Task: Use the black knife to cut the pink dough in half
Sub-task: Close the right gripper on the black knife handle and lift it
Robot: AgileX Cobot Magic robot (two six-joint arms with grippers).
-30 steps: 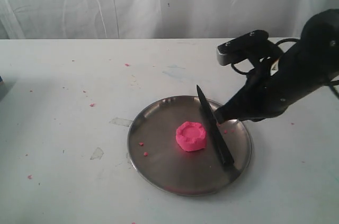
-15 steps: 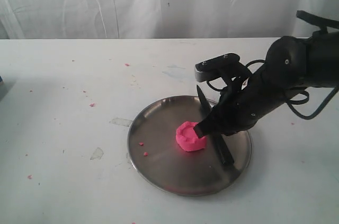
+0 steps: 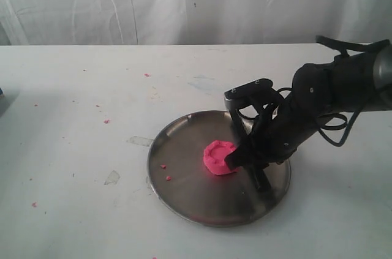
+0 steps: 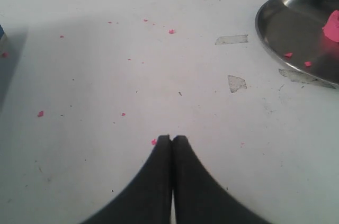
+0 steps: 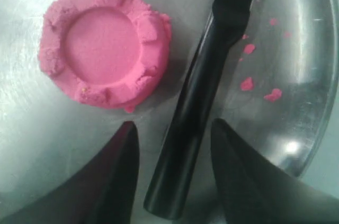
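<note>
Now that right gripper point(image 5: 174, 128) has dropped, its jaws stand apart astride black knife point(image 5: 204, 86) handle. Pink dough point(image 5: 103, 52): uncut, grasp pending.

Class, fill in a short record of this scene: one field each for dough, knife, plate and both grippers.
dough: pink dough, one uncut round lump, dented top
knife: black knife, flat on the plate beside the dough
plate: steel plate, holding both dough and knife
right gripper: open, straddling the knife handle
left gripper: shut, over the table, away from the plate
</note>
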